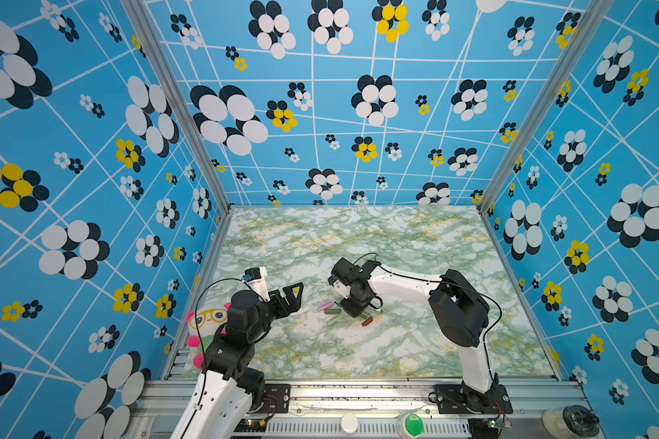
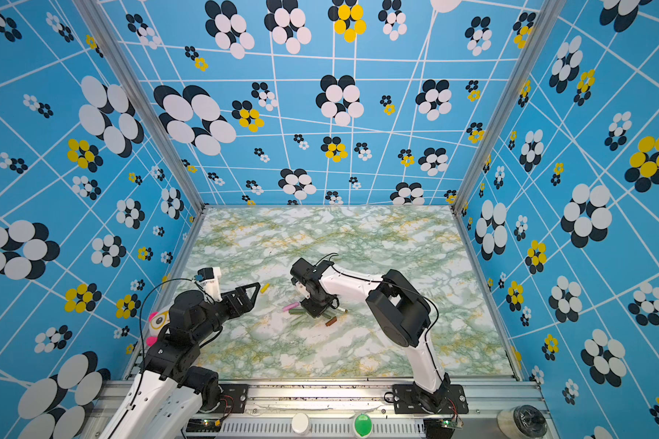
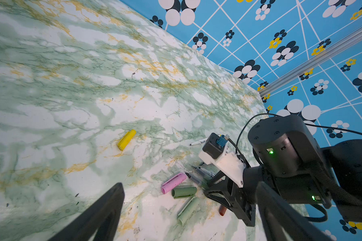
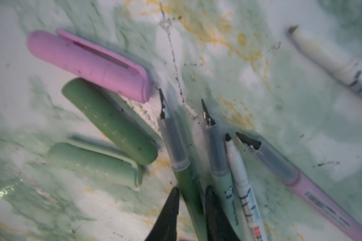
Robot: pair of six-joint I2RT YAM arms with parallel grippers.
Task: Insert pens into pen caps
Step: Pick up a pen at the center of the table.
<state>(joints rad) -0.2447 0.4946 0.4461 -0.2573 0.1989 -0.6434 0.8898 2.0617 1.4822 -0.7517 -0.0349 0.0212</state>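
Your right pincer (image 4: 192,194) sits low over the pen cluster. Its jaws are drawn in against both sides of the dark green pen (image 4: 185,179), well behind the nib, which leaves the tip free for capping. That pen lies flat on the tabletop (image 1: 358,235), pressed close to the pale green pen (image 4: 215,146) and a white pen (image 4: 238,167), so a lift may drag them. The dark green cap (image 4: 111,121) lies just beside, between the pink cap (image 4: 88,62) and the pale green cap (image 4: 96,162). Your left pincer (image 1: 294,294) hangs wide open and empty by the yellow cap (image 3: 126,139), probably placed to fetch a cap.
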